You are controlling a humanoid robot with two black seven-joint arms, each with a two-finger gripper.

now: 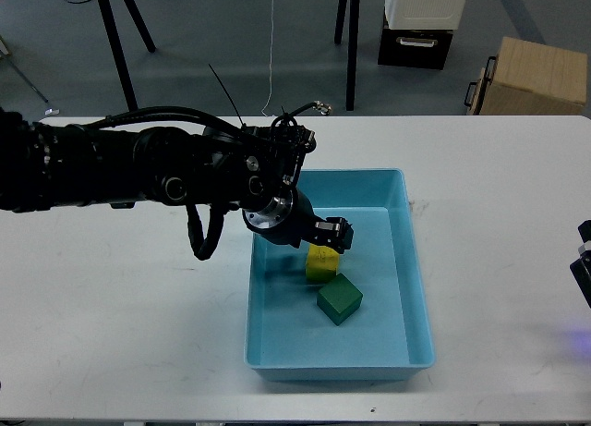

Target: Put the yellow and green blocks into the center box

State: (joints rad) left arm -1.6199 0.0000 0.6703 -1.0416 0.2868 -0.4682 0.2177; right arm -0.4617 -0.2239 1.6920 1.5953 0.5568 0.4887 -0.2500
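Yellow block (321, 263) and green block (339, 299) sit touching inside the light blue tray (420, 338) on the white table (120, 324). Left gripper (331, 236) hovers just above the yellow block; whether it is open cannot be told. Right arm (583, 269) barely enters at right.

A tray (406, 260) sits on the table (120, 334), right of centre. Inside it lie two blocks: one (321, 265) farther back, the other (340, 299) just in front and slightly right, touching it. The left gripper (331, 236) hangs directly over the rear block.
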